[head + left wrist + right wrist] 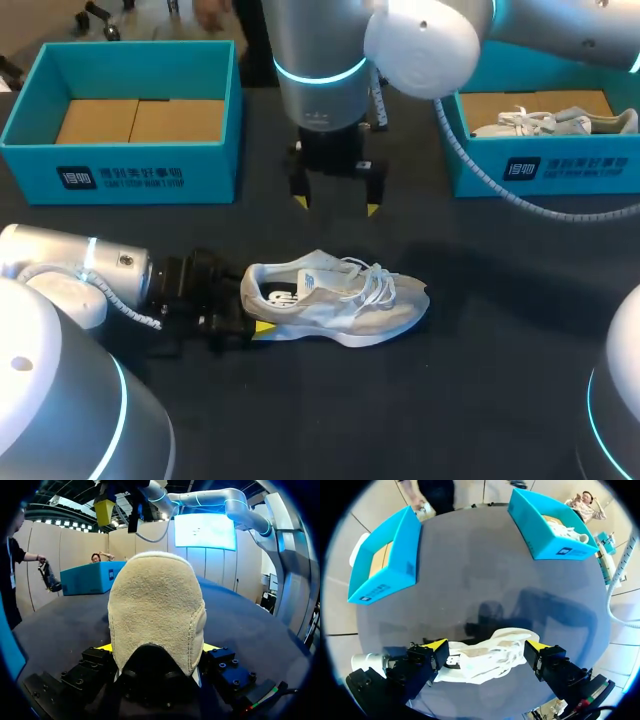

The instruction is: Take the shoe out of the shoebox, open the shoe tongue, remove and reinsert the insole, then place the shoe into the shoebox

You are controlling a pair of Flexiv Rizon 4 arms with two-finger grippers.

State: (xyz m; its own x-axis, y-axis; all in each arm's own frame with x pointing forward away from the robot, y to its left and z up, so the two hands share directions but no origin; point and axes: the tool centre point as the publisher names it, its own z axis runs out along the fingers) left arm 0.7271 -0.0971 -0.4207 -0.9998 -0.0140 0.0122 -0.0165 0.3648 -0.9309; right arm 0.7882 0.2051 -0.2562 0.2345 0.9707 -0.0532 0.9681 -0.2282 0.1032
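Note:
A white and beige sneaker (340, 300) stands upright on the dark table, toe pointing right, laces loose. My left gripper (253, 310) comes in low from the left and is shut on the shoe's heel. In the left wrist view the suede heel (156, 605) fills the gap between both yellow fingertips (104, 647). My right arm reaches past the middle from the upper right. Its gripper (336, 205) hangs open above the shoe, pointing straight down. From that wrist the shoe (485, 661) lies below, between the spread fingers (436, 646).
An open teal shoebox (130, 165) with a cardboard floor stands at the back left. A second teal box (540, 165) at the back right holds another white shoe (550, 122). A coiled cable (520, 205) runs along the right arm.

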